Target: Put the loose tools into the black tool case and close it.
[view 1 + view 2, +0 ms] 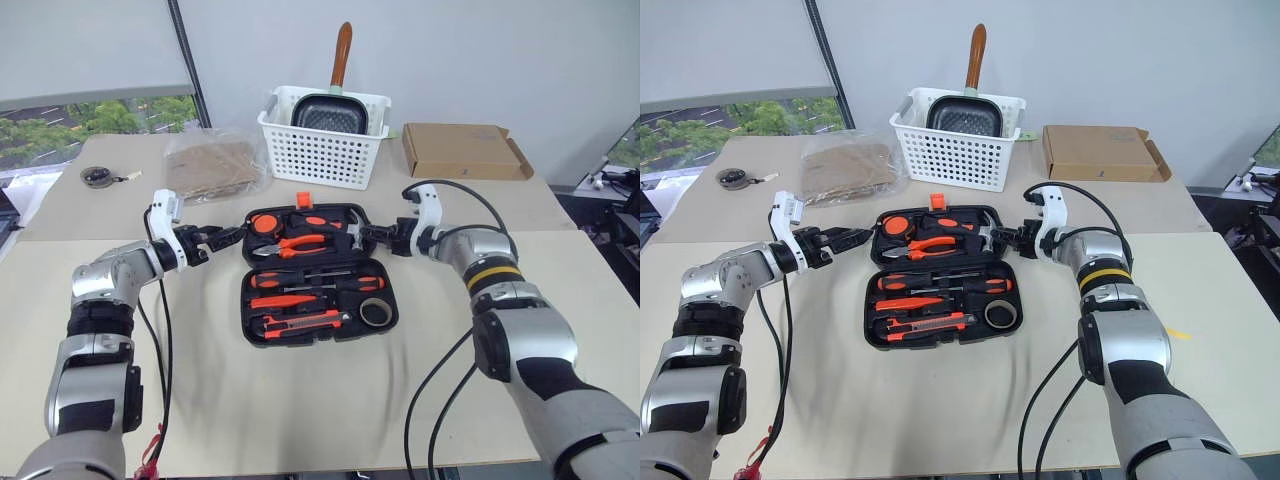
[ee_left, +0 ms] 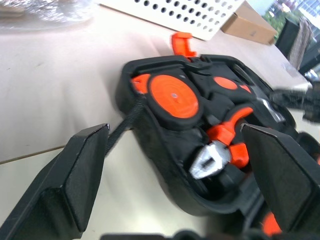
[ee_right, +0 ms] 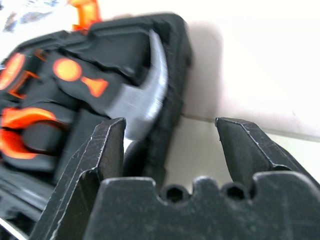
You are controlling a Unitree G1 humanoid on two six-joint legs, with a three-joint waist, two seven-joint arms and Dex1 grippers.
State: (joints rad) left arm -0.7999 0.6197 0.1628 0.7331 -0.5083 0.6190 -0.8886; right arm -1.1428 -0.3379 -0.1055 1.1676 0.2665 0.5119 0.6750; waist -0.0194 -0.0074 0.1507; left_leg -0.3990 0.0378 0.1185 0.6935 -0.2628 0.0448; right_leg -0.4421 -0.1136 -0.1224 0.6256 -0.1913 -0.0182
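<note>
the black moulded plastic tool case (image 1: 318,290) lies open in the middle of the beige tabletop (image 1: 300,400), its orange latch (image 1: 304,200) at the far edge. the near half holds black-and-orange screwdrivers (image 1: 320,282), an orange-and-black utility knife (image 1: 300,322) and a small grey tape roll (image 1: 376,312). the left gripper (image 1: 228,237) sits at the far half's left edge, jaws wide apart, empty. the right gripper (image 1: 368,237) sits at its right edge, jaws parted around the rim, beside the hammer head (image 3: 142,102).

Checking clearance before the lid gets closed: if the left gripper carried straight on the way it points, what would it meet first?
Probably the left edge of the black tool case's far half; left gripper is open.
</note>
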